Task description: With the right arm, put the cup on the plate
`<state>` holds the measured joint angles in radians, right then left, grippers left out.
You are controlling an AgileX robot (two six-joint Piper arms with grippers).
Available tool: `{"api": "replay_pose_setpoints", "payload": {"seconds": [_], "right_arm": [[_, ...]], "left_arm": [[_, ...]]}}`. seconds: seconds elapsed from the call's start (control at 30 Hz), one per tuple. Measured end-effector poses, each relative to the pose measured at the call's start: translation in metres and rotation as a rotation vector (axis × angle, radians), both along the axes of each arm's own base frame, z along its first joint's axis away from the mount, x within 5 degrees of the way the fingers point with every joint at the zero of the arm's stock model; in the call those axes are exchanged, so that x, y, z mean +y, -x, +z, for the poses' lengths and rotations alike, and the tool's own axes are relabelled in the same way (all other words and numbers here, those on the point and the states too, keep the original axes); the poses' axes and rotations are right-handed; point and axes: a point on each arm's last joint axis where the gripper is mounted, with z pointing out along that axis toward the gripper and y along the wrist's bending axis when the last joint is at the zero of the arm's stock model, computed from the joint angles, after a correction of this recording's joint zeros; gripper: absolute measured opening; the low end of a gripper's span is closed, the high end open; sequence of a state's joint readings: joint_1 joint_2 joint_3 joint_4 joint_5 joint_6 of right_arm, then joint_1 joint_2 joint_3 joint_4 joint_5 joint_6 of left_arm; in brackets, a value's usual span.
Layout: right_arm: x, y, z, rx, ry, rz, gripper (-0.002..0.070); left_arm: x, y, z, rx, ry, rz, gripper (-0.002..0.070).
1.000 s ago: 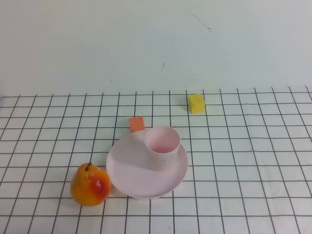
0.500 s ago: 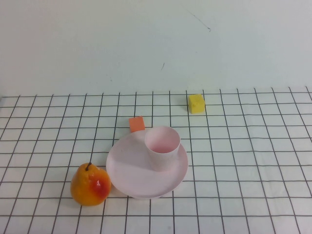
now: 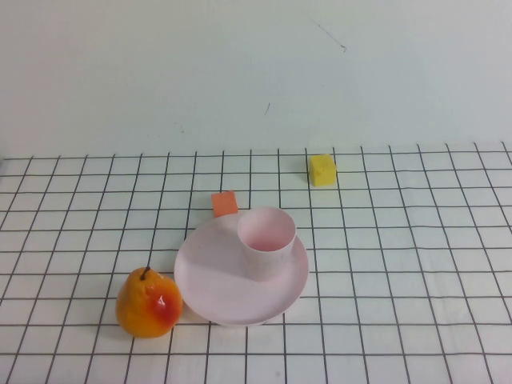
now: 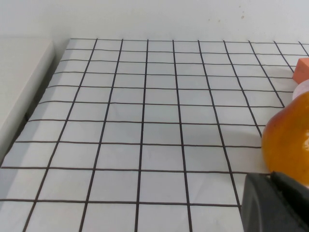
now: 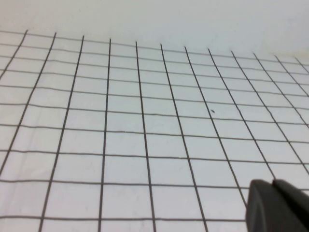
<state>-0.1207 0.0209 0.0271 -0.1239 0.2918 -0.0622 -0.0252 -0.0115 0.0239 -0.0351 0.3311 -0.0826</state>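
Nearest in, the left gripper point(image 4: 277, 203) sits low over the gridded table point(image 3: 416, 264), only a black corner of it showing in its wrist view, so whether it is open or closed I cannot tell. Just beyond it sits the pear point(image 4: 288, 140), orange and red, close by. Past the pear a sliver of the plate point(image 4: 300, 89) shows, and farther still the orange block point(image 4: 301, 70).

The right gripper point(image 5: 277, 205) also shows just a black corner over bare grid squares, well apart from everything; its state I cannot tell either.

From above, neither arm is in sight. The cup point(image 3: 266, 242) stands upright on the plate point(image 3: 210, 276), toward its far right side, free of both grippers. Farthest back sits the yellow block point(image 3: 322, 170).
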Motion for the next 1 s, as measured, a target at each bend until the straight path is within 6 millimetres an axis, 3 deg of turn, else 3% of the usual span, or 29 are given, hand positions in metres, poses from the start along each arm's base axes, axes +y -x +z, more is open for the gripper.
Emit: {"api": "replay_pose_setpoints", "payload": {"seconds": [1.0], "right_arm": [[0.0043, 0.0032, -0.0049, 0.042, -0.013, 0.076, -0.0001]], "left_arm": [[0.0, 0.0, 0.0, 0.0, 0.0, 0.0, -0.0003]]}}
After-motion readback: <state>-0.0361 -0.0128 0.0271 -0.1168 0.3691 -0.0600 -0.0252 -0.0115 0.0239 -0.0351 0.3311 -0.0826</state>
